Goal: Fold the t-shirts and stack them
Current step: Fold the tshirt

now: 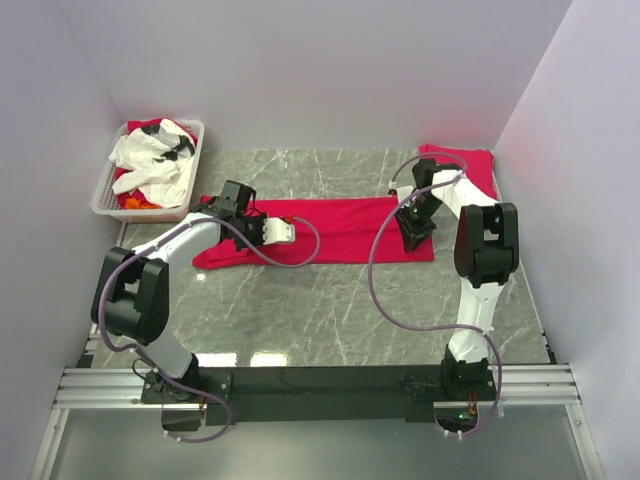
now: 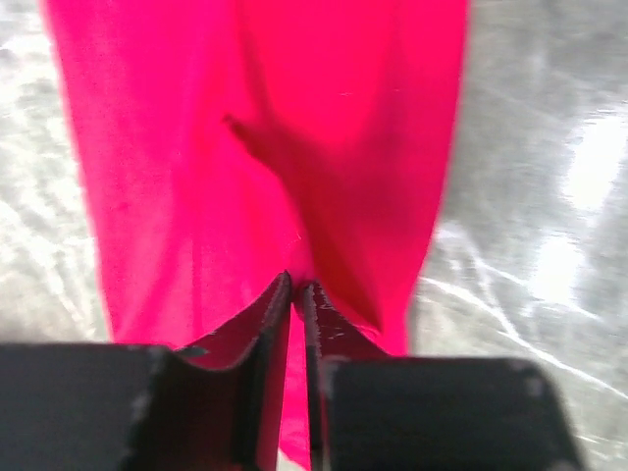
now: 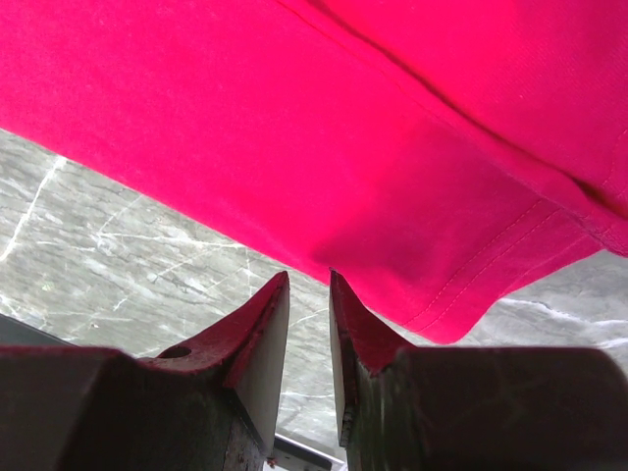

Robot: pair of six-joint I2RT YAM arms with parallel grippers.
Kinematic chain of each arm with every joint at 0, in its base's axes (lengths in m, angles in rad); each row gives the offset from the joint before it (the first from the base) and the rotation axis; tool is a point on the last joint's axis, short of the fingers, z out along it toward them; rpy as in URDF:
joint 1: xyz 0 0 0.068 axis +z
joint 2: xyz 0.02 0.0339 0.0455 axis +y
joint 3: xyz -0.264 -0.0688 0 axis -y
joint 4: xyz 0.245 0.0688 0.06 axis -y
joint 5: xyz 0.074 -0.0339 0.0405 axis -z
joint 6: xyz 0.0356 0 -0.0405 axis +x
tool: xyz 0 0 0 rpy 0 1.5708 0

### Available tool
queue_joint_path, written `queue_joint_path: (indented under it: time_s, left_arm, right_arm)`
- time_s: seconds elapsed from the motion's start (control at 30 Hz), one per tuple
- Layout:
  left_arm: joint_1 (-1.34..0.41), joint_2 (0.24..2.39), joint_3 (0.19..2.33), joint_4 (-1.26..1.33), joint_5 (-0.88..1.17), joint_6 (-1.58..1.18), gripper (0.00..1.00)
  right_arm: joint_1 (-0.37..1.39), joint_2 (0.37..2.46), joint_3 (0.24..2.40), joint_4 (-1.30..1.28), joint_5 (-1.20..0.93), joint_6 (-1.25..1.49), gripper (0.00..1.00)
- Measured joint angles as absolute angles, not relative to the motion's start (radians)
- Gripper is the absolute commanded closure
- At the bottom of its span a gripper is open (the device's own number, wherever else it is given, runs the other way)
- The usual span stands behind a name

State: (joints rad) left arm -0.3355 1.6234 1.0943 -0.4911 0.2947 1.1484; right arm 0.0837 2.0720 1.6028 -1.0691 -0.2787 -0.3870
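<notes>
Across the middle of the table [image 1: 330,320], a red shirt [image 1: 340,228] lies stretched out between two claws.
The left claw [image 2: 299,287] is all but closed, pinching a thin ridge of cloth. The right claw [image 3: 309,280] stands slightly apart at the opposite hem, and it does not grip the cloth. With only one end held, a lift would likely drag the shirt askew, and the thin pinch may slip.
</notes>
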Motion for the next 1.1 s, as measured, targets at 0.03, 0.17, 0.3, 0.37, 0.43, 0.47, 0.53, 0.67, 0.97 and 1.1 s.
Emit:
queue_joint_path:
  time_s: [0.03, 0.17, 0.3, 0.37, 0.43, 0.47, 0.53, 0.67, 0.97, 1.1]
  left_arm:
    - [-0.336, 1.626, 1.094, -0.506, 0.300, 1.151, 0.89]
    - [-0.335, 1.639, 1.094, -0.522, 0.313, 1.155, 0.93]
    - [-0.335, 1.656, 1.094, -0.524, 0.317, 1.146, 0.99]
    - [-0.334, 1.662, 1.095, -0.512, 0.316, 1.136, 0.99]
    - [-0.325, 1.685, 1.112, -0.503, 0.313, 1.132, 0.99]
    - [-0.319, 1.706, 1.134, -0.500, 0.310, 1.132, 0.99]
    - [-0.296, 1.781, 1.221, -0.503, 0.305, 1.131, 0.99]
    - [-0.242, 1.958, 1.457, -0.486, 0.293, 1.130, 0.96]
    - [-0.199, 2.122, 1.658, -0.409, 0.271, 1.110, 0.53]
    - [-0.173, 2.117, 1.671, -0.413, 0.296, 1.033, 0.56]
  right_arm:
    - [0.082, 2.073, 1.603, -1.069, -0.279, -0.387, 0.70]
    - [0.078, 2.078, 1.603, -1.069, -0.279, -0.387, 0.70]
    - [0.078, 2.079, 1.603, -1.069, -0.279, -0.387, 0.70]
    - [0.078, 2.079, 1.603, -1.069, -0.279, -0.387, 0.70]
    - [0.077, 2.079, 1.603, -1.068, -0.279, -0.387, 0.70]
    - [0.077, 2.079, 1.603, -1.069, -0.280, -0.387, 0.70]
    - [0.076, 2.079, 1.603, -1.069, -0.283, -0.387, 0.70]
    - [0.074, 2.079, 1.603, -1.072, -0.288, -0.388, 0.69]
    - [0.074, 2.078, 1.602, -1.083, -0.305, -0.390, 0.69]
    - [0.081, 2.077, 1.578, -1.074, -0.305, -0.390, 0.72]
